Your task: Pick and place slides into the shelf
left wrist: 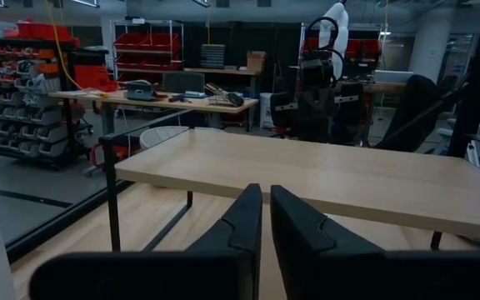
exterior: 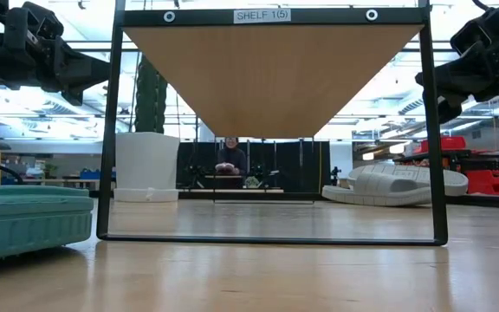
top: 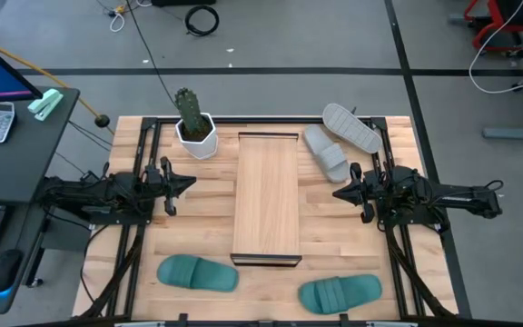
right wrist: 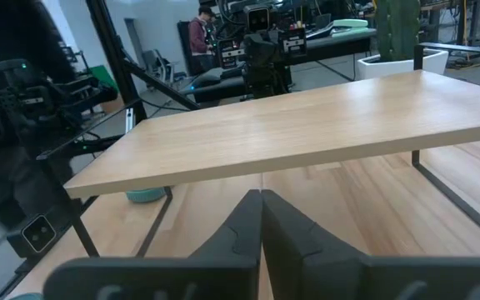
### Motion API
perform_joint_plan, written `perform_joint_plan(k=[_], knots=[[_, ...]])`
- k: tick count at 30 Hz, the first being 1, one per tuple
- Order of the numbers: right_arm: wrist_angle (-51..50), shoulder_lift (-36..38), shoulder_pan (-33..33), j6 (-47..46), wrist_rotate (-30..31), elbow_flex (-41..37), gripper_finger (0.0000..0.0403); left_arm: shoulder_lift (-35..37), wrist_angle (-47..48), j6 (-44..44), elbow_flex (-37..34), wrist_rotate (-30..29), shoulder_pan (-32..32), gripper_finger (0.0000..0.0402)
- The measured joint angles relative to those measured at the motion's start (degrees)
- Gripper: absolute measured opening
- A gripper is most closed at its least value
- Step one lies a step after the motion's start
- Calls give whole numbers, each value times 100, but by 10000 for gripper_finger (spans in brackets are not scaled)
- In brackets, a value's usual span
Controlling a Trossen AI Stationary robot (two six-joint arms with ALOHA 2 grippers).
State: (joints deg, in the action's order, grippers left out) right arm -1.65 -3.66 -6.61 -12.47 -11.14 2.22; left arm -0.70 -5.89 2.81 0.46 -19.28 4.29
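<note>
Shelf (top: 266,195) stands mid-table, top bare. Left gripper (top: 187,183) and right gripper (top: 339,193) hover either side, fingers pressed together, holding nothing. Teal slides (top: 198,272) near front edge, grey slides (top: 339,141) stacked at back right. Risk: grabbing overlapped grey pair may drag both; cactus (top: 192,118) nearby.

Bare shelf (top: 266,195) top down the worktop (top: 198,213) middle, open to either tool. Open lanes between shelf and each arm. Potted cactus (top: 192,123) crowding the far left corner; grey slides (top: 339,138) piled far right; teal slides (top: 198,272) along the near edge.
</note>
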Motion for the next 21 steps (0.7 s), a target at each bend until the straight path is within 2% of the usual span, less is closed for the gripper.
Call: perform_joint_plan(k=[8, 21], knots=[[0, 0, 0, 0, 0, -2, 18, -1, 0, 0, 0, 0, 0, 23], [0, 0, 0, 1, 0, 0, 18, -1, 0, 0, 0, 0, 0, 33]])
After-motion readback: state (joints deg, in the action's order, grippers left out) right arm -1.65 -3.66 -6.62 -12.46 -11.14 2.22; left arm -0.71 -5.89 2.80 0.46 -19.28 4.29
